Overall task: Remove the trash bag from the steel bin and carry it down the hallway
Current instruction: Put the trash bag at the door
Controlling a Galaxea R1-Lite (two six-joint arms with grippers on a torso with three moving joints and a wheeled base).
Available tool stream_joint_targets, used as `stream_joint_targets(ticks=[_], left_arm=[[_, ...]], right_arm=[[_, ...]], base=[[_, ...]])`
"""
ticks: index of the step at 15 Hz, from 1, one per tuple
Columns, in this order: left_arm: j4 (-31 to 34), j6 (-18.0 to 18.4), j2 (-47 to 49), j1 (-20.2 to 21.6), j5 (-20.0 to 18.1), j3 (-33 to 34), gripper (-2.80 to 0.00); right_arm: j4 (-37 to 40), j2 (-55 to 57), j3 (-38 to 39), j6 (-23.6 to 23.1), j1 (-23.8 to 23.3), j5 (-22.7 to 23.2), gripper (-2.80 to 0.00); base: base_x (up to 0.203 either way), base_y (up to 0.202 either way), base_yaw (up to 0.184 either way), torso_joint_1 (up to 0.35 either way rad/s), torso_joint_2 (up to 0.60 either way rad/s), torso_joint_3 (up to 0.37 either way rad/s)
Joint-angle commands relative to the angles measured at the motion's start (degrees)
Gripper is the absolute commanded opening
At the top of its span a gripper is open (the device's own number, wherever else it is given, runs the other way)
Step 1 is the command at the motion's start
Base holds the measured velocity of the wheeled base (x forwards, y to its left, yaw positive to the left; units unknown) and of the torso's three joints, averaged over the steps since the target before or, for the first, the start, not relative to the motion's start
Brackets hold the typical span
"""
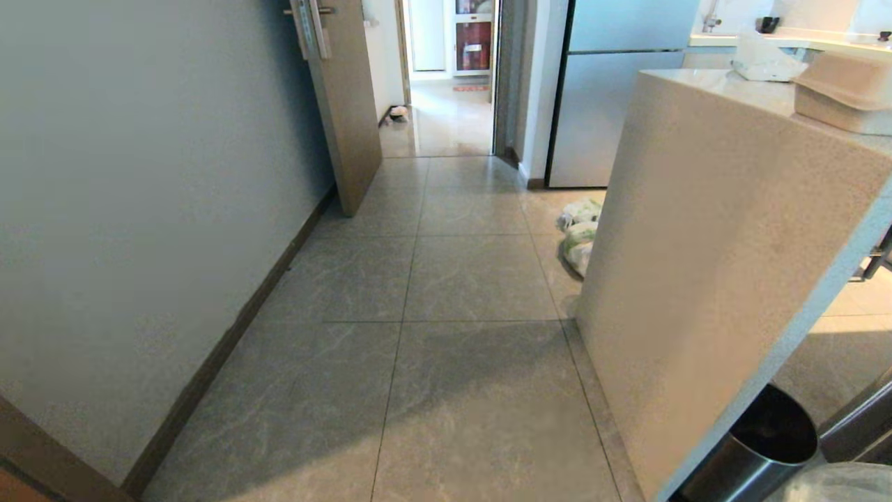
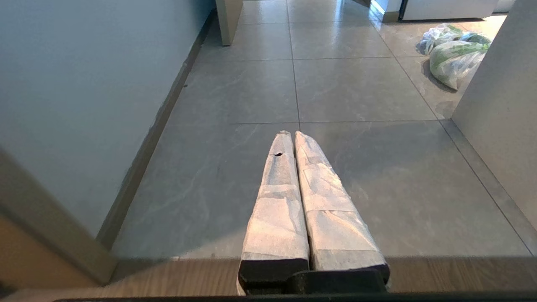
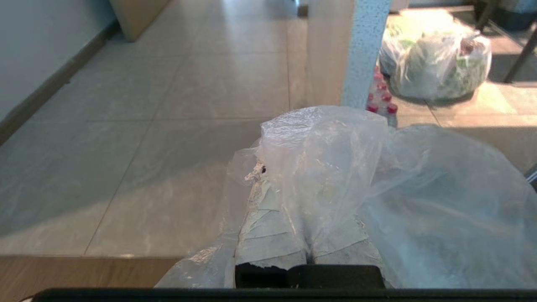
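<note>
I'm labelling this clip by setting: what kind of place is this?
Most likely a home hallway beside a kitchen: grey marbled floor tiles, a tall silver fridge by the far doorway, and a pale speckled stone counter with printed shopping bags at its foot.

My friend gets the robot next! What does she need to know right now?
Left gripper: shut, holding nothing, above the hallway floor.
Right gripper: shut on the trash bag, whose clear plastic drapes over its fingers.
The steel bin stands unlined beside the counter.
Done: the bag is out of the bin.
Left: carry it down the hallway toward the far doorway, keeping away from the white-and-green bags on the floor.
</note>
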State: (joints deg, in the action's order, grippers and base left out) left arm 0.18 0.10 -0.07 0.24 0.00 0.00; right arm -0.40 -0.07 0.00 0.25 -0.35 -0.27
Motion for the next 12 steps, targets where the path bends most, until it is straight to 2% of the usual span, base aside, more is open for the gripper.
stream_joint_targets(ticks=[1, 12], left_arm=[[-0.01, -0.01, 0.07, 0.02, 0.00, 0.18, -2.80], [-0.01, -0.10, 0.07, 0.02, 0.00, 0.18, -2.80]], right_arm=[[-0.04, -0.01, 0.09, 0.02, 0.00, 0.00, -2.80], [-0.04, -0.01, 0.09, 0.02, 0.00, 0.00, -2.80]], base=[[0.190, 0.000, 0.002, 0.005, 0.00, 0.002], [0.190, 0.000, 0.002, 0.000, 0.00, 0.003]])
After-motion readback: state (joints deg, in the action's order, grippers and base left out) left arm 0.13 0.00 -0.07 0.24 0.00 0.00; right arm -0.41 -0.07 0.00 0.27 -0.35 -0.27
